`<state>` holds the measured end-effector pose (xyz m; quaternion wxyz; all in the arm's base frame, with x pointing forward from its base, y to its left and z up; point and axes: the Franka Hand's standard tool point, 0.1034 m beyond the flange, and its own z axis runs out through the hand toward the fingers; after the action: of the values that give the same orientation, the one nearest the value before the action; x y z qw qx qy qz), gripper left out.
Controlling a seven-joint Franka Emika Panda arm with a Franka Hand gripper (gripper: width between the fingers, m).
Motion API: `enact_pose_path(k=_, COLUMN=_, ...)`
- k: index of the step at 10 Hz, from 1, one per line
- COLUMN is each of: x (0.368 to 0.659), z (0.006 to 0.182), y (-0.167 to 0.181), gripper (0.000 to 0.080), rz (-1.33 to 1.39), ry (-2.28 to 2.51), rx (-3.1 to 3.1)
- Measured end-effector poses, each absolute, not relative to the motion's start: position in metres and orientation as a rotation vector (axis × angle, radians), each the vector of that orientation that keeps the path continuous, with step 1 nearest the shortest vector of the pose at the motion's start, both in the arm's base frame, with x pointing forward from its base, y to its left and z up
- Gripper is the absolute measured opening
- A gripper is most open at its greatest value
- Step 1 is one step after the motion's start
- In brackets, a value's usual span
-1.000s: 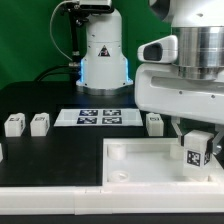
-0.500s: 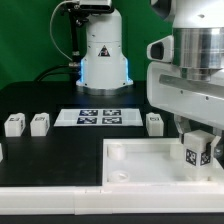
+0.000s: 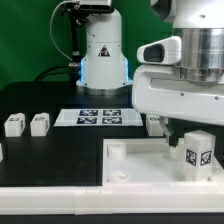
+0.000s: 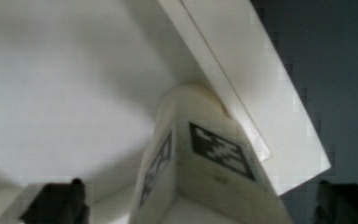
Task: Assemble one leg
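Note:
My gripper (image 3: 196, 140) hangs over the near corner of the large white panel (image 3: 135, 160) at the exterior view's right. It is open around a leg (image 3: 198, 153), a small white block with a black-and-white tag facing the camera, standing upright on the panel's corner. In the wrist view the leg (image 4: 208, 160) runs between my two dark fingers (image 4: 55, 202), over the panel's white surface and its raised rim (image 4: 229, 70). Two more legs (image 3: 13, 125) (image 3: 40, 123) stand on the black table at the left. Another leg (image 3: 154, 122) stands behind the panel, partly hidden by my gripper.
The marker board (image 3: 97, 117) lies flat in the middle of the table, behind the panel. The robot's white base (image 3: 104, 55) stands at the back. A white strip (image 3: 50, 203) runs along the table's front edge.
My gripper has turned. The leg, now let go, has turned with it, its second tag now in fuller view.

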<state>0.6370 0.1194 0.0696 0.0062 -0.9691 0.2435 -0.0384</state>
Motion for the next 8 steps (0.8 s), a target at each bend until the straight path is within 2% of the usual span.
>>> enact_pose_path(k=6, x=0.6424, z=0.0747, y=0.1179, gripper=0.0649, rz=-0.144, ry=-0.408, rx=-3.127)
enact_pose_path(k=8, x=0.6423, z=0.074, y=0.1163, gripper=0.0649, rz=-0.142, ry=-0.418, rx=-3.129)
